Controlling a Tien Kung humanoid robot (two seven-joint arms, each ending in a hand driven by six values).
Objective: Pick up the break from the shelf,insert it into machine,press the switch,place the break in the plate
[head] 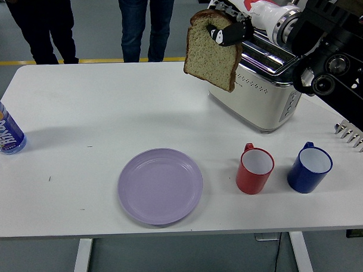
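head view: bread (pixel 209 54) in right hand (pixel 228 31)

Pretty bright, even overhead lighting here, the glossy white table top (pixel 109 114) looks almost washed out but nothing's blown. Shadows are soft and short, just faint smudges hugging the round lilac plastic plate (pixel 160 185) and the red ceramic mug (pixel 255 168). Small glare streaks on the cream-and-chrome two-slot toaster (pixel 260 88). Focus is sharp across the frame, no real motion blur

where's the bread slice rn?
Head view, upper right: bread slice held in the air by the right hand, just left of the toaster.
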